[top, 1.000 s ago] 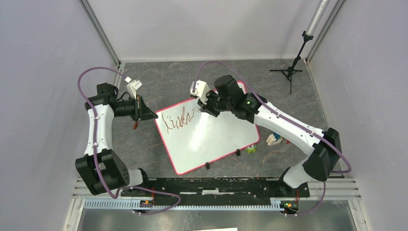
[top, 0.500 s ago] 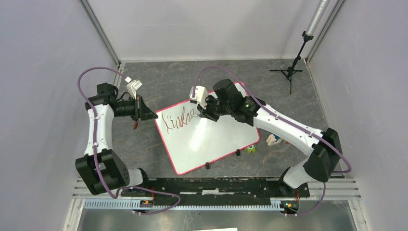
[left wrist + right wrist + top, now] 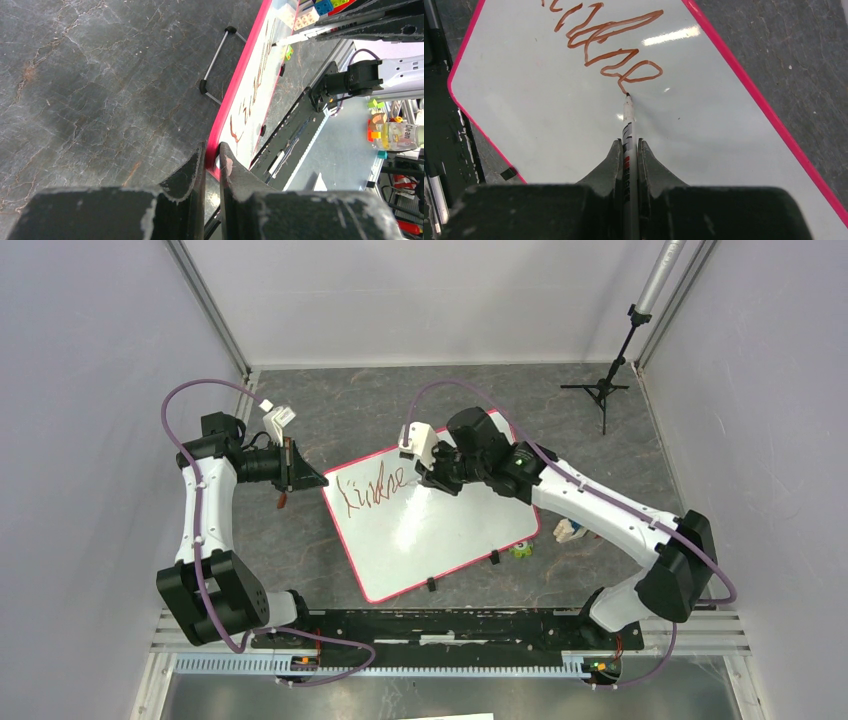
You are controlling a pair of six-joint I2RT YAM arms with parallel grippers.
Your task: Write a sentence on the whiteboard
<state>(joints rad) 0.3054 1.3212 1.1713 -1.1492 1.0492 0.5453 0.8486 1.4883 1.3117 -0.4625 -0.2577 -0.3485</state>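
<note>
Your right gripper is clamped on a slim white marker, whose barrel runs straight out between the two fingers. The marker's dark tip touches the whiteboard directly ahead of the fingers, at the tail of the last loop of the sentence. From the tip, the writing climbs away ahead and to the left of your hand as one line of thin reddish-brown loops and zigzags. It is a loose scrawl and hard to read letter by letter. Around and behind the tip the board is bare, glossy white, with a bright streak of reflected light just beyond the last loop. The red-pink border runs diagonally past the gripper on its right.

Your left gripper has its fingers drawn almost together, pinching the board's red-pink border at the corner nearest that arm. From there you see the board nearly edge-on, stretching ahead of the fingers, with the first strokes of the writing just beyond them on the white face. A thin metal bracket with black ends lies just beside the border, ahead and to the left of the fingers.

From above, the board lies askew on the dark stone table between your two grippers. It has two black clips on the long edge toward the arm bases.
</note>
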